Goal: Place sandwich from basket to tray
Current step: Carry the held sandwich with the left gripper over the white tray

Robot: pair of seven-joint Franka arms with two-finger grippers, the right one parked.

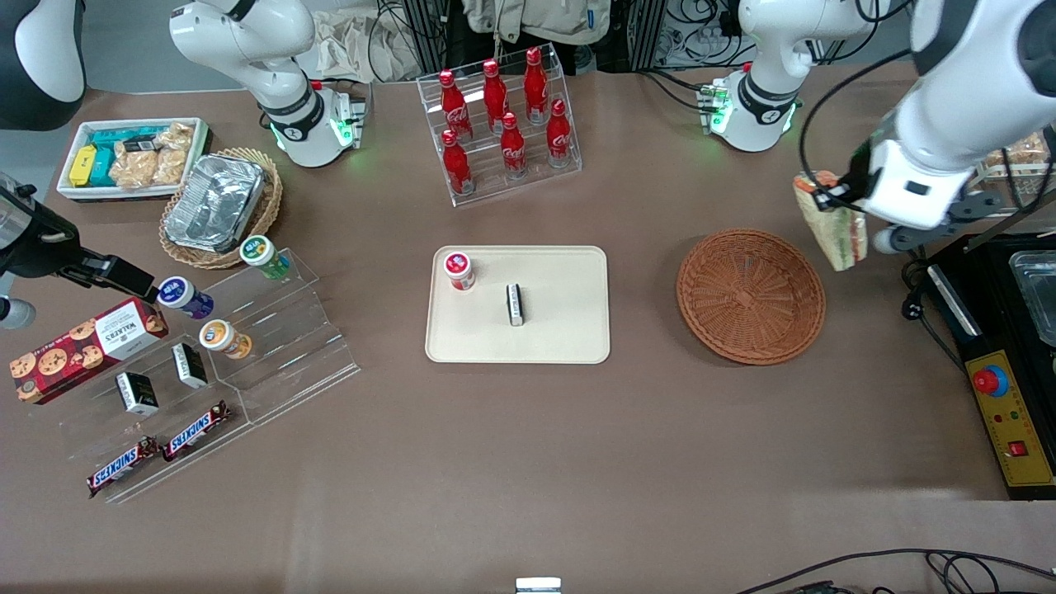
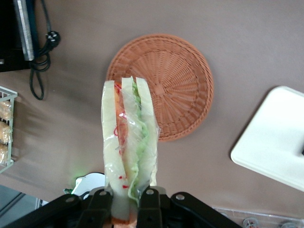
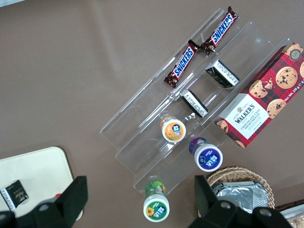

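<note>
Gripping the sandwich (image 2: pixel 129 137), my gripper (image 2: pixel 124 197) hangs above the basket (image 1: pixel 751 295); Snickers bars (image 1: pixel 158 449) read clearly.

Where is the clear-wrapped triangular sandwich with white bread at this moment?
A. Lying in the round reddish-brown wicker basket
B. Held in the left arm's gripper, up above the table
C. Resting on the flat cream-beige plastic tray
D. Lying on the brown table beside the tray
B: the clear-wrapped triangular sandwich is clamped between the fingers of the left arm's gripper, while the round reddish-brown wicker basket is empty and the cream-beige plastic tray holds no sandwich.
</note>
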